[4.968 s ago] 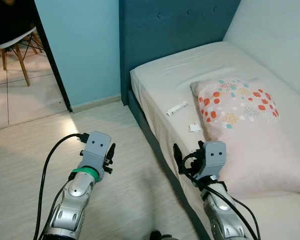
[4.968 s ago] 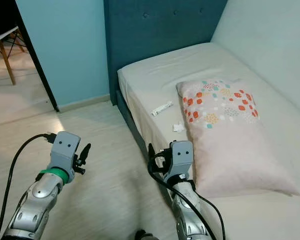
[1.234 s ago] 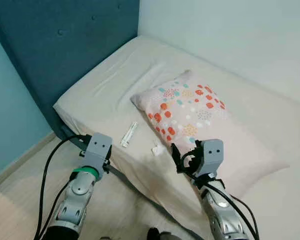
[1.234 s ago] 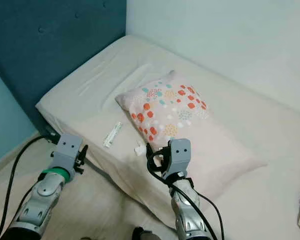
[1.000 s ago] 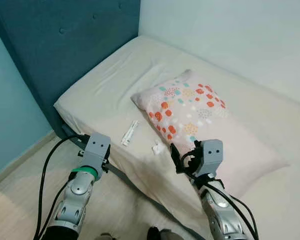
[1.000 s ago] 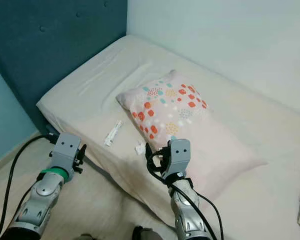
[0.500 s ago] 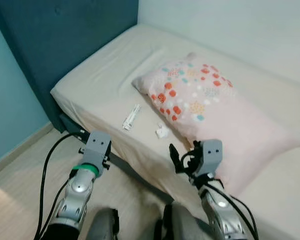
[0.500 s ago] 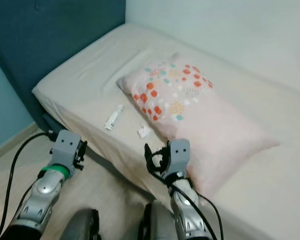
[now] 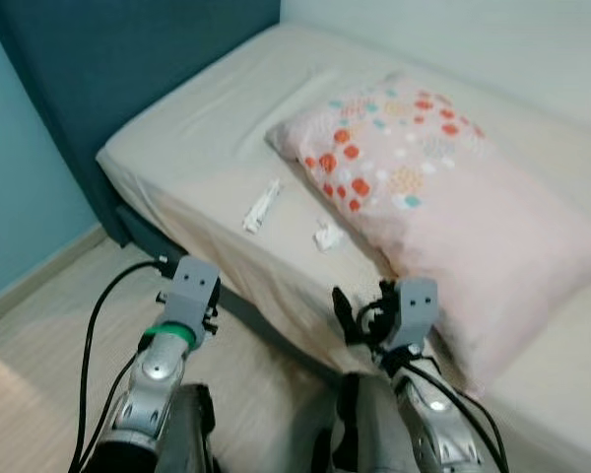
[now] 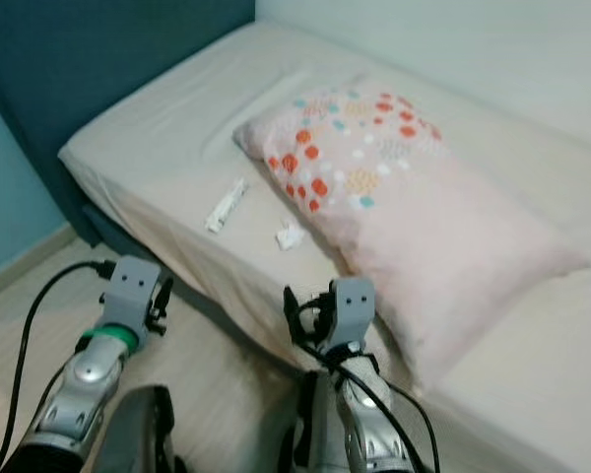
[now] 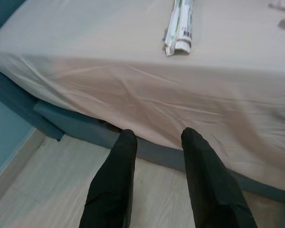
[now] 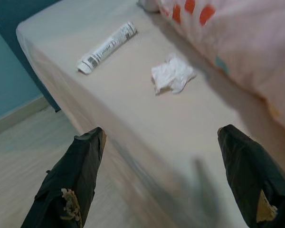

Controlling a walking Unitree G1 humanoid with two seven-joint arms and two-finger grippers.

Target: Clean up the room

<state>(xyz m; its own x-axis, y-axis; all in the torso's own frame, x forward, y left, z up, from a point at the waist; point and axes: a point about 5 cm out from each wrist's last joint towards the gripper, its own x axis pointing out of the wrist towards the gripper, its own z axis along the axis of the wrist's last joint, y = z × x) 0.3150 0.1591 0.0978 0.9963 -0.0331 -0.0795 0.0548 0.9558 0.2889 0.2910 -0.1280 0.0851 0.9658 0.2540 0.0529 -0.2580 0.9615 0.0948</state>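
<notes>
- Here, the bed (image 9: 207, 138) with its cream sheet stands ahead of both grippers, its near edge running just beyond their fingertips, with a dark teal headboard (image 9: 128, 59) at its far-left end
- A big pale pink pillow (image 9: 453, 197) with red, orange and teal dots lies on the sheet, ahead of and slightly to the right of the right gripper
- The pale wooden floor (image 9: 49, 325) lies under the left gripper and reaches to the light blue wall (image 9: 10, 187) on that side
- The right gripper (image 12: 164, 183) hovers at the bed's edge with its two black fingers spread wide apart, holding nothing; the sheet fills the gap between them
- The left gripper (image 11: 156, 156) hangs over the floor just short of the mattress side, its fingers parted by a narrow gap and empty
- A flattened white tube (image 11: 180, 26) with printed lettering lies on the sheet straight ahead of the left gripper's jaws, well apart from them; from the right gripper it lies ahead and towards its left finger
- A crumpled white tissue (image 12: 172, 76) rests on the sheet ahead of the right gripper, roughly midway across its open jaws, near the pillow's edge and apart from the tube
</notes>
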